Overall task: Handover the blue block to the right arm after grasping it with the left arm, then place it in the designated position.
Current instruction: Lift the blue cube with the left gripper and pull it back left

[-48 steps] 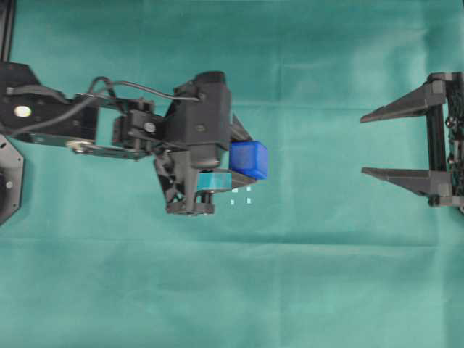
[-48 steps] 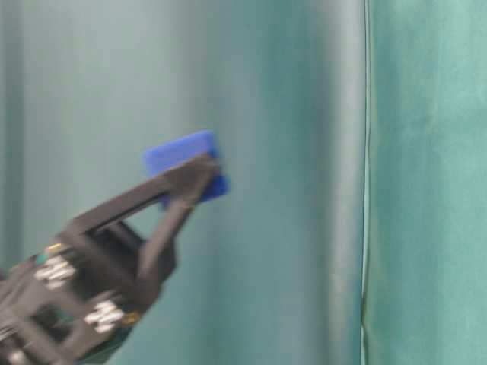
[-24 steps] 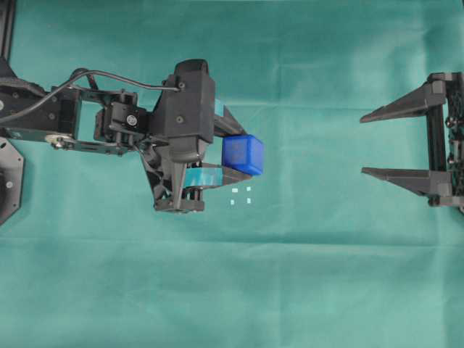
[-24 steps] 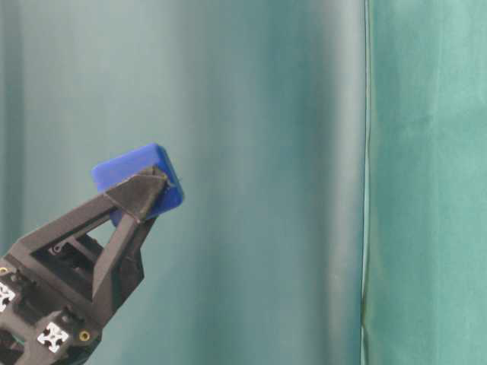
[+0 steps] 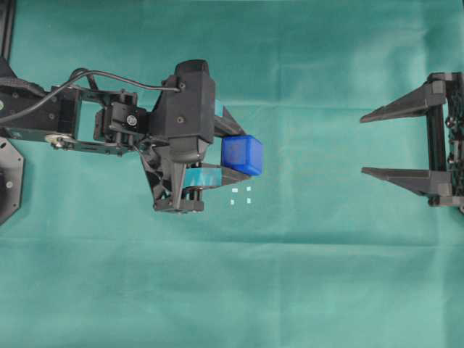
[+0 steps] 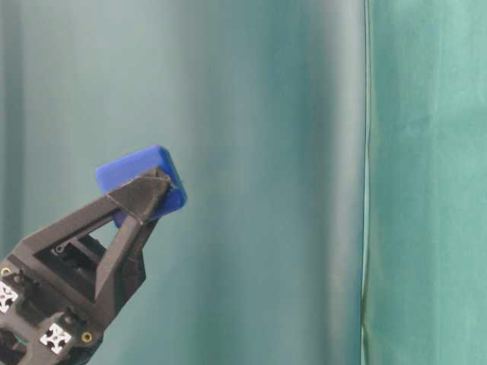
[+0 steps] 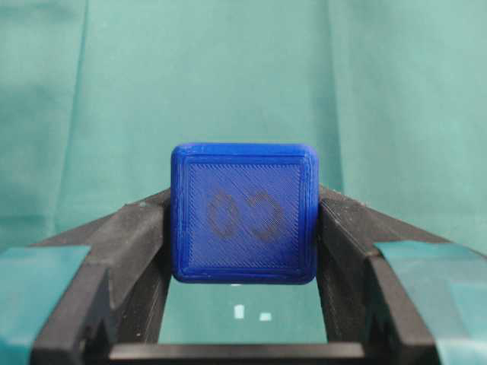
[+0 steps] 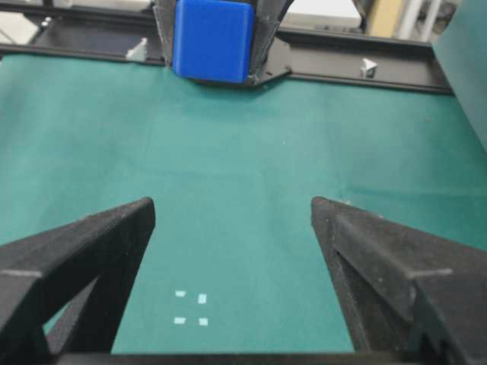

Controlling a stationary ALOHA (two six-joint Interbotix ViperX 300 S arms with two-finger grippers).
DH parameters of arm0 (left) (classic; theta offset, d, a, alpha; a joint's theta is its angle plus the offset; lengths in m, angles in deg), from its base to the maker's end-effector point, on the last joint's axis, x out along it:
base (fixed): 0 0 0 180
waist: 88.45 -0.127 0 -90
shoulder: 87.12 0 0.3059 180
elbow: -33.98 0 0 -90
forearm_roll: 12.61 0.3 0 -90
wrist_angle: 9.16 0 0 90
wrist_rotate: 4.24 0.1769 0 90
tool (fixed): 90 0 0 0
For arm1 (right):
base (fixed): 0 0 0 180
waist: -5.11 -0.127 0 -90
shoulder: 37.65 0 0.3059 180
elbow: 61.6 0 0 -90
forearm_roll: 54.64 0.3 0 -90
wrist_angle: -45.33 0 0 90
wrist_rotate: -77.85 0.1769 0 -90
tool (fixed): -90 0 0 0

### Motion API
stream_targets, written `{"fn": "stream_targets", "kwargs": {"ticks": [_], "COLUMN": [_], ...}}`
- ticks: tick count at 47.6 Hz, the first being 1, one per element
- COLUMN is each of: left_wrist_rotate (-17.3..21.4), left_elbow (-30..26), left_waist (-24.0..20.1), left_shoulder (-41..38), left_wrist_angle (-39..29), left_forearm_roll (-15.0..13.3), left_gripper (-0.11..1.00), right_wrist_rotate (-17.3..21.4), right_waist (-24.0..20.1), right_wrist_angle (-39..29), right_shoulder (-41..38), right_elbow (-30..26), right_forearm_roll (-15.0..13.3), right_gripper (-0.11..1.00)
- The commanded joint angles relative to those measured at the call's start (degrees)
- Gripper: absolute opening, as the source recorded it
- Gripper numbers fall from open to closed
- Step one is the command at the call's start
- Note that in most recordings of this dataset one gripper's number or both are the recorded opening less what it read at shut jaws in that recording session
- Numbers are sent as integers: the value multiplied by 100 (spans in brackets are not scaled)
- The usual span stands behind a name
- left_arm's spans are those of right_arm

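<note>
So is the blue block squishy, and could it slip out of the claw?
Probably not squishy: the blue block keeps straight edges and square corners while the left claw pinches it. It might be a bit slippery, since its faces look glossy. With flat sides, it likely won't roll.

Bare green cloth lies between the two grippers. Only the blue block, held aloft, fronts the right gripper.
</note>
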State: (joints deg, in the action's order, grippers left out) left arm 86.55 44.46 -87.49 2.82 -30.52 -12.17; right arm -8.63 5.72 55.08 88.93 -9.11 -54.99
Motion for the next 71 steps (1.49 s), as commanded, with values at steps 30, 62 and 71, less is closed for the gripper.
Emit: {"fn": "stream_targets", "kwargs": {"ticks": [30, 62, 71], "left_wrist_rotate": [-18, 0, 0], "left_elbow": [-132, 299, 826], "left_waist": [9, 9, 18], "left_shoulder": [132, 589, 1037], "left_wrist_angle": [26, 976, 1811], "left_forearm_roll": [9, 9, 9], "left_gripper": [47, 47, 47], "right_wrist_rotate": [-9, 0, -9], "right_waist": [9, 9, 9], "right_wrist_angle": [26, 26, 53], "right_shoulder": [-18, -18, -9], "right_elbow": [-97, -97, -97], "right_forearm_roll": [-9, -18, -70], "right_gripper": [94, 94, 94]}}
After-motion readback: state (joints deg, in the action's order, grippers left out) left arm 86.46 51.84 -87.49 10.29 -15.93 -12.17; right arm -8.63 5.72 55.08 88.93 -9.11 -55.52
